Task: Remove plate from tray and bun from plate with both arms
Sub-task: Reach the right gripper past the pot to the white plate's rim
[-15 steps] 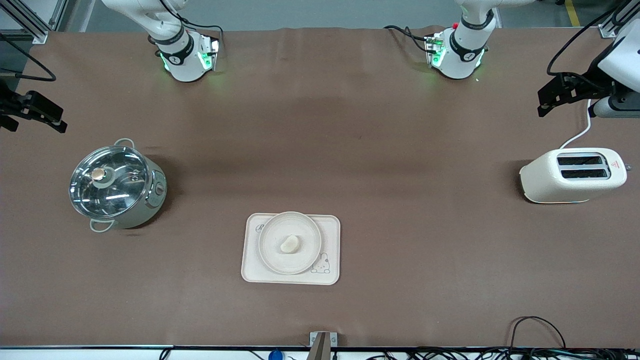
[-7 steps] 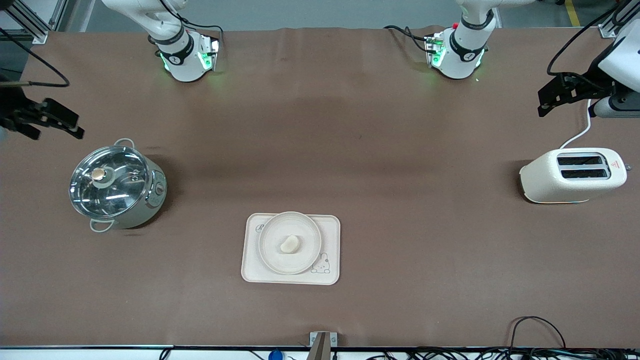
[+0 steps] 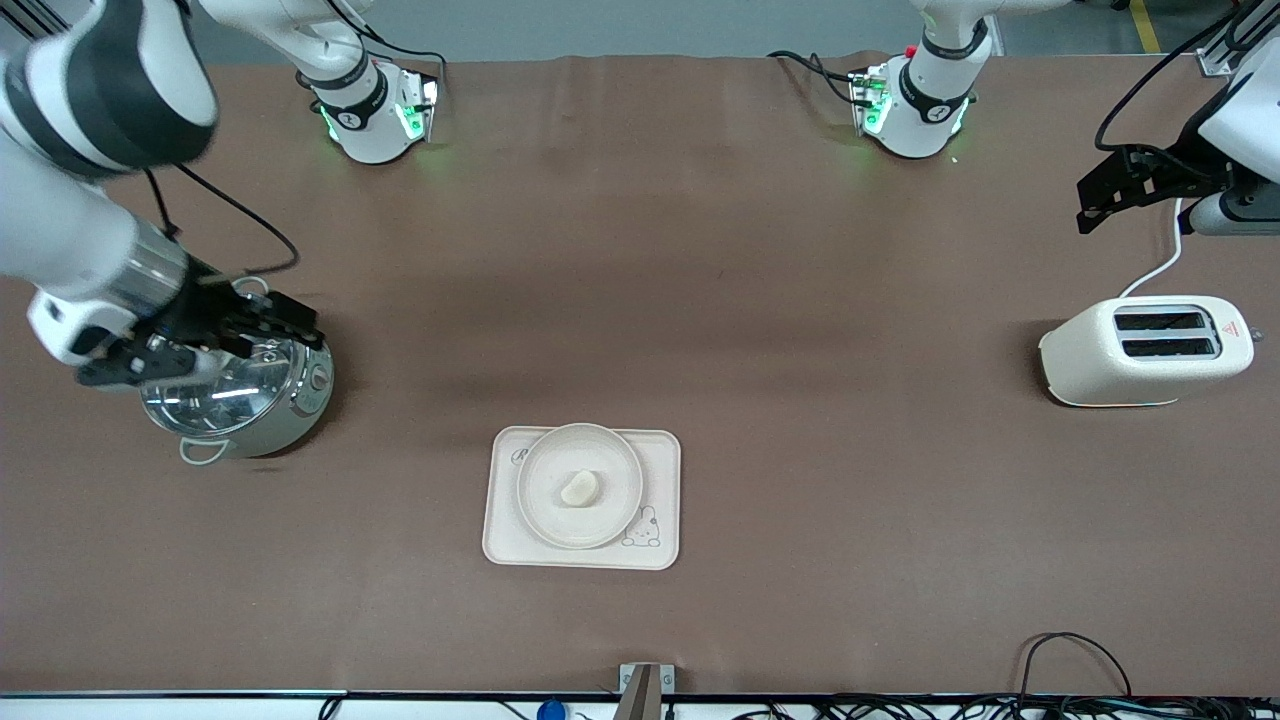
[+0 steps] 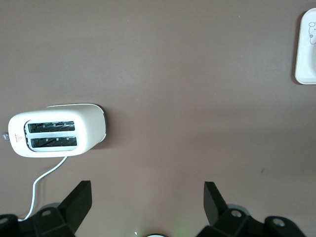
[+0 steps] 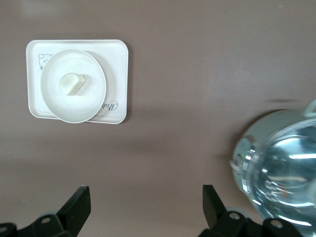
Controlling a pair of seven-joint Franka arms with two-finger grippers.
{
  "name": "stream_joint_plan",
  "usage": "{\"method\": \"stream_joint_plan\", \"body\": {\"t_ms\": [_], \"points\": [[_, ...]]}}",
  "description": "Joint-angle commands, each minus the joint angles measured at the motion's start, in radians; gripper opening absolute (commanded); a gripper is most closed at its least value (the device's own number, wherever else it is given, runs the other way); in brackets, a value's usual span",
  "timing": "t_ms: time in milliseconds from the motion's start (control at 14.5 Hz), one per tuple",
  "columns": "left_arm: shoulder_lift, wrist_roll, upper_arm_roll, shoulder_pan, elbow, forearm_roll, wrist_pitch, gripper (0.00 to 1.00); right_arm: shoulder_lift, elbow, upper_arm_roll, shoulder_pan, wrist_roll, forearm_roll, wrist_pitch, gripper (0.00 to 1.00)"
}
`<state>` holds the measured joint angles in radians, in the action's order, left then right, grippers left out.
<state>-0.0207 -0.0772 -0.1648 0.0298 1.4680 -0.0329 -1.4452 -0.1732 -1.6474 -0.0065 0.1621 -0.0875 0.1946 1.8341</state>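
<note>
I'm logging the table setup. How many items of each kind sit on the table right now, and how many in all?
Plate: 1
Bun: 1
Tray: 1
Pot with glass lid: 1
Toaster: 1
Total: 5

cream tray (image 3: 660,452) w/ rabbit drawing sits mid-table nearest the front cam, a lidded steel pot (image 3: 262,405) toward the right arm's end, white 2-slot toaster (image 3: 1143,352) w/ white cord (image 3: 1158,272) toward the left arm's end, all on brown table (image 3: 800,300).
</note>
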Motion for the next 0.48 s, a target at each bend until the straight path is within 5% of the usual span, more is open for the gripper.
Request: {"method": "stream_joint_plan", "body": {"t_ms": [0,275,413], "points": [[-0.002,0.011,-0.002,0.004,-0.011,-0.019,0.017,1.0,-0.101,0.035,-0.006,0.083,-0.11,0.019,0.068,1.0],[-0.002,0.008,-0.002,0.002,-0.012,-0.015,0.011,1.0,-0.239,0.037,-0.006,0.154,-0.184,0.038,0.259,1.0],[-0.002,0.008,-0.002,0.004,-0.012,-0.015,0.011,1.0,-0.314,0.035,-0.006,0.172,-0.179,0.164,0.364,1.0]]}}
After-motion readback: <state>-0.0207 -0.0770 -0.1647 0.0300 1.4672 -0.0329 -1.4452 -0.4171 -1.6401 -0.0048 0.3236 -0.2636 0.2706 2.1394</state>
